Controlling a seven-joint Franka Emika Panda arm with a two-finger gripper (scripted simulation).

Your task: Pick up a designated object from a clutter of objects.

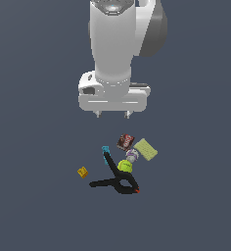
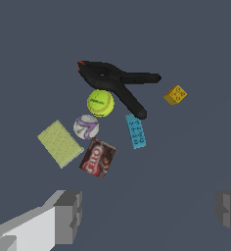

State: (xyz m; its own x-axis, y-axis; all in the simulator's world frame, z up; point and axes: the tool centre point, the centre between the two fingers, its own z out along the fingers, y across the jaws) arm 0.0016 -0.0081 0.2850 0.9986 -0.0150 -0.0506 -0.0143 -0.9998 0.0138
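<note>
A tiny yellow-orange block (image 1: 82, 172), lies alone at the exterior view's left of the clutter; it also shows in the wrist view (image 2: 175, 94). The clutter holds a black clamp with a red tip (image 1: 115, 181) (image 2: 115, 81), a lime-green ball (image 1: 125, 166) (image 2: 100, 103), a pale yellow-green pad (image 1: 146, 149) (image 2: 60, 143), a dark red box (image 1: 125, 141) (image 2: 98, 158) and a teal piece (image 1: 105, 149) (image 2: 135, 131). My gripper (image 1: 112, 114) (image 2: 147, 215) hangs open and empty well above the floor, behind the clutter.
A small white and purple ball (image 1: 131, 156) (image 2: 86, 127) lies between the lime-green ball and the pad. The plain dark grey floor (image 1: 34, 211) spreads all around the group.
</note>
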